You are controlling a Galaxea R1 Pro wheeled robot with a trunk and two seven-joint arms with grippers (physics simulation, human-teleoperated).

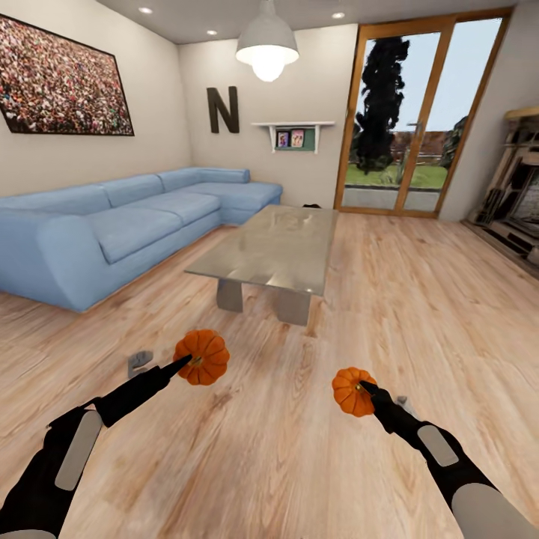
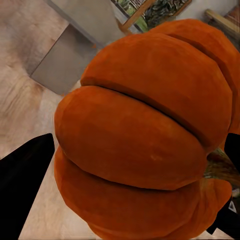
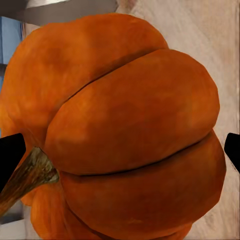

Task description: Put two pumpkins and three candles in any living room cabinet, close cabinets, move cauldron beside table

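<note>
A: What does the head camera give you?
B: My left gripper (image 1: pixel 189 364) is clamped on one pumpkin (image 1: pixel 202 356) and my right gripper (image 1: pixel 362 388) on the other pumpkin (image 1: pixel 350 391), both lifted above the plank floor (image 1: pixel 419 314). Ahead stands the glass table (image 1: pixel 273 247), with the blue sofa (image 1: pixel 112 224) to its left and a glazed door (image 1: pixel 415 112) behind.

A: And the left wrist camera?
B: The left pumpkin (image 2: pixel 145 135) sits between my dark fingers (image 2: pixel 22 185), pressed at both sides; floor and a grey table leg (image 2: pixel 67 62) show beyond it.

A: The right wrist?
B: The right pumpkin (image 3: pixel 130 130) lies sideways, its stem (image 3: pixel 25 177) pointing toward one finger (image 3: pixel 10 157). The fingertips meet it on either side.
</note>
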